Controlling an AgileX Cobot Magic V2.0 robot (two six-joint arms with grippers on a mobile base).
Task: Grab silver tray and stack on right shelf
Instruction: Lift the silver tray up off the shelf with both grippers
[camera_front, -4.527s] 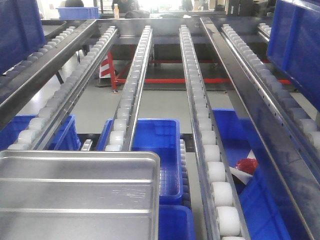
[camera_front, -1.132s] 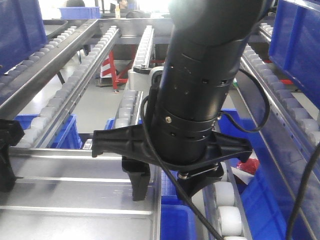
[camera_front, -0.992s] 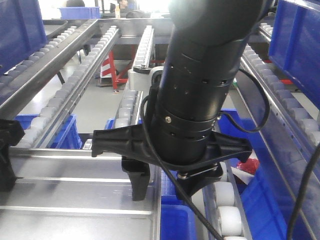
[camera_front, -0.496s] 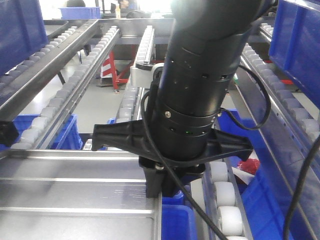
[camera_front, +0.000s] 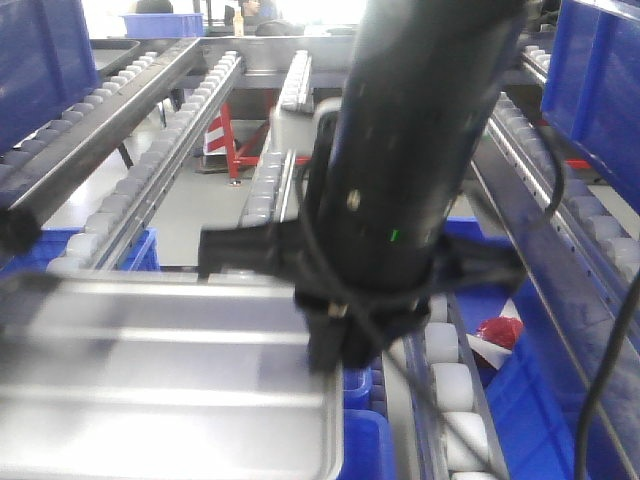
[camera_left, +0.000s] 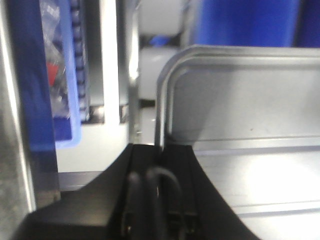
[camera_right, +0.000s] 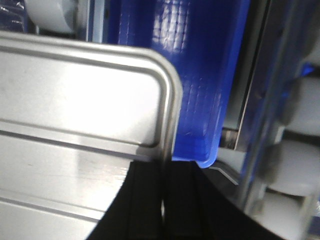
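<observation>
Exterior front-facing view, blurred in places: a thick black robot arm (camera_front: 420, 150) filled the centre of the frame. At its lower end the right pincer (camera_front: 338, 348) was clamped on the right rim of the silver tray (camera_front: 170, 390). The shiny tray lay in the lower left of the frame, its base with long ridges facing up. Blue bins (camera_front: 365, 445) showed below its right corner. The right shelf (camera_front: 455, 385), a steel rack with lines of white rollers, ran from the bottom of the frame to the top. The tray did not touch the rack. A blue crate (camera_front: 600, 90) stood at the upper right.

Left wrist-mounted view: the left pincer (camera_left: 161, 150) rose from the bottom centre, its black fingers (camera_left: 137, 165) closed together on the tray's raised rim just below a rounded corner. The tray filled the right half of the frame. A blue bin (camera_left: 35, 75) sat at the far left.

Right wrist-mounted view: the right pincer's two black fingers (camera_right: 145, 180) stood one on each side of the tray's rim, gripping it below the rounded corner. A blue bin (camera_right: 200, 75) lay beyond the tray, with white rollers (camera_right: 295, 160) at the right edge.
</observation>
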